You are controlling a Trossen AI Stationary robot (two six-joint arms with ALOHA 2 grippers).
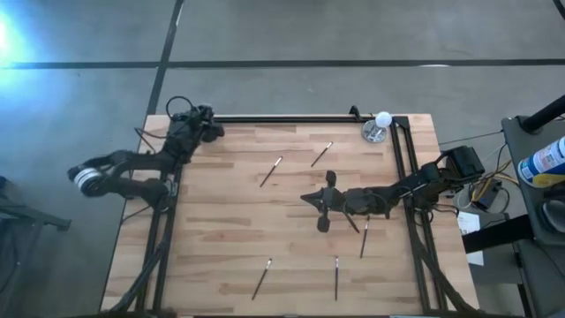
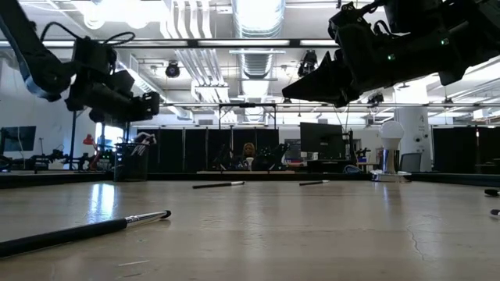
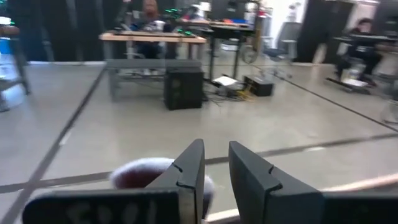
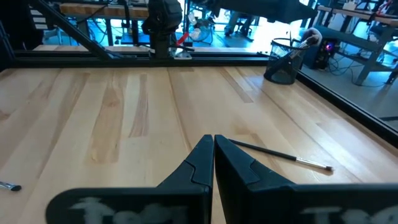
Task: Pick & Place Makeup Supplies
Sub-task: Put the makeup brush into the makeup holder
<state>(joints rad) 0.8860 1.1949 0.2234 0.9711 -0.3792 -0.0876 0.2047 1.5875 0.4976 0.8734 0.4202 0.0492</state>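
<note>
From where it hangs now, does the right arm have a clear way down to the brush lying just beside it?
Probably yes: the right pincer hangs shut above bare wood, and the nearby brush lies with nothing but the arm itself over it.

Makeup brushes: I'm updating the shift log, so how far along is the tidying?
Done: several brushes stand in the mesh cup at a corner of the table. In hand: nothing; the left gripper hangs open over that cup, the right gripper is shut and empty mid-table. Left: at least five loose brushes lie on it.
</note>
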